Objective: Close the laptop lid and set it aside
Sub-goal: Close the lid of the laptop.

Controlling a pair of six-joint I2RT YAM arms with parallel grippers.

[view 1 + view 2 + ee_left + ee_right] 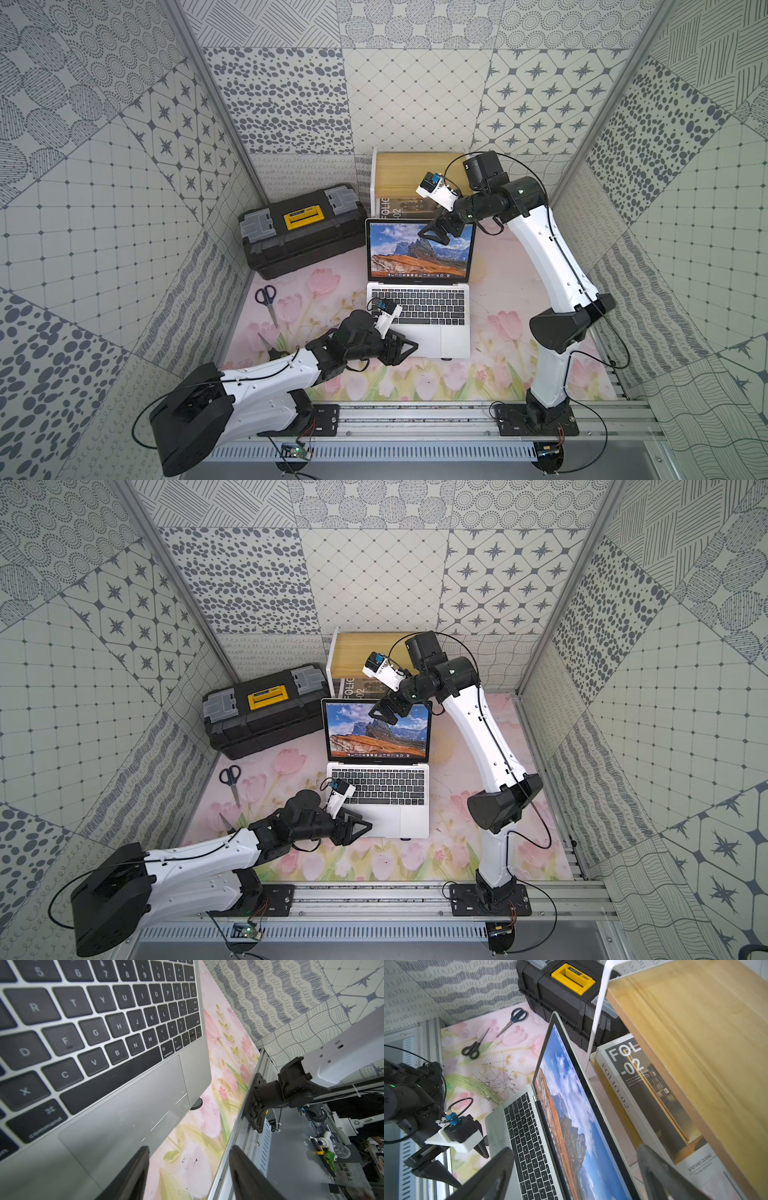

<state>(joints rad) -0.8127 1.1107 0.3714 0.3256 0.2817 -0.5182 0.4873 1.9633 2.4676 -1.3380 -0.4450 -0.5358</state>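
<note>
The silver laptop [432, 309] [384, 789] lies open mid-table on the floral mat, black keys and trackpad [128, 1109] showing. The laptop lid [419, 253] [376, 733] [571, 1105] stands up, its mountain wallpaper lit. My right gripper [435, 235] [385, 715] [575, 1159] is open wide well above the lid's top edge, roughly over its middle, not yet around the screen. My left gripper [405, 347] [359, 827] [189, 1159] is at the base's front left corner. Its jaws are apart, one finger [139, 1167] over the palm rest.
A black toolbox [299, 230] with a yellow handle sits left of the lid. Behind the lid stands a wooden shelf [415, 170] over a Folio book [395, 205]. Two scissors [268, 301] [473, 1047] lie on the mat at left. A metal rail [415, 415] runs along the front.
</note>
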